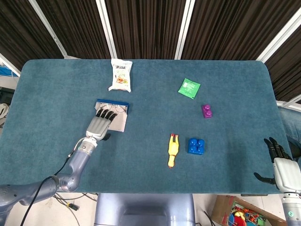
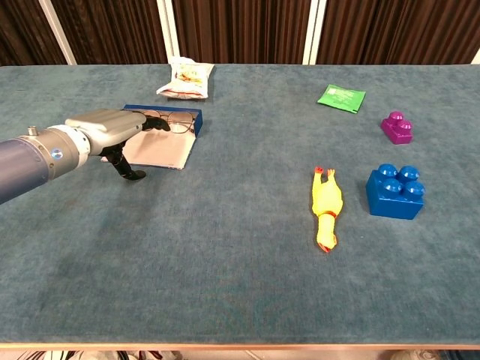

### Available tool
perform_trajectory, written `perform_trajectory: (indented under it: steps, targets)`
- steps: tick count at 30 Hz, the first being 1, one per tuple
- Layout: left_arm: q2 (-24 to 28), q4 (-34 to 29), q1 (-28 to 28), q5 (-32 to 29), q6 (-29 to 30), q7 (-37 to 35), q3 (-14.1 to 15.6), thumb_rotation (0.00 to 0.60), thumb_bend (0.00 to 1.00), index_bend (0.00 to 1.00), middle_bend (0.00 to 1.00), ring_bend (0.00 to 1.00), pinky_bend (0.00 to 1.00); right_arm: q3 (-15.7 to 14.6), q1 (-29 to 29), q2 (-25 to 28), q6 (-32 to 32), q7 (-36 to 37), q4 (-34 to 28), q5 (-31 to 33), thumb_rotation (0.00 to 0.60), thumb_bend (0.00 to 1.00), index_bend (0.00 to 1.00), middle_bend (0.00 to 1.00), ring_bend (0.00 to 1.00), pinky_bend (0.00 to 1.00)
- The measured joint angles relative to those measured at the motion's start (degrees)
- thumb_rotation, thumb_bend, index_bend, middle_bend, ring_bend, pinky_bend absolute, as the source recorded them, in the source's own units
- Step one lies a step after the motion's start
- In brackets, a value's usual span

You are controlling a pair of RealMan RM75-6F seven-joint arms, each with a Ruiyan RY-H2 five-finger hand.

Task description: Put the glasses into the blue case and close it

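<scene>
The left hand (image 2: 112, 124) reached in from the left edge of the counter (image 1: 141, 165), palm down, over the near-left part of the open blue case (image 2: 166, 135). Its fingers (image 2: 154, 124) lay stretched forward and close together, their dark tips at or just short of the left lens of the glasses (image 2: 171, 121); whether they touched the frame could not be told, and nothing was held in them, with the thumb pointing down toward the cloth beside the case. The glasses lay in the far, blue-walled half of the case, while the case's pale flap lay flat toward the robot, partly under the hand. Just beyond the case, toward the far edge, lay a white snack bag (image 1: 121, 75). Well to the right of the case and nearer the robot, a yellow rubber chicken (image 2: 325, 207) lay lengthwise, and just right of it stood a blue building block (image 2: 394, 191). Farther from the robot than that block, and still well right of the case, sat a small purple block (image 2: 396, 126), with a green packet (image 2: 341, 97) beyond it and slightly to its left. Farthest right of the case, off the counter's near right corner, the right hand (image 1: 281, 165) hung with its dark fingers (image 1: 274, 147) pointing forward and apart, holding nothing; only the head view showed it.
</scene>
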Motion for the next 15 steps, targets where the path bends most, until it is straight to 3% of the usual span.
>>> perform_trajectory:
  steps: [15]
  targets:
    - [-2.94,4.03,-2.56,-1.93,-2.24,2.03,-1.84,0.600,0.21,0.12,0.08,0.00,0.00,-0.01,0.02,0.07,-0.06,0.30,-0.07,0.00,0.600,0.18,0.00,0.00,0.12,0.27]
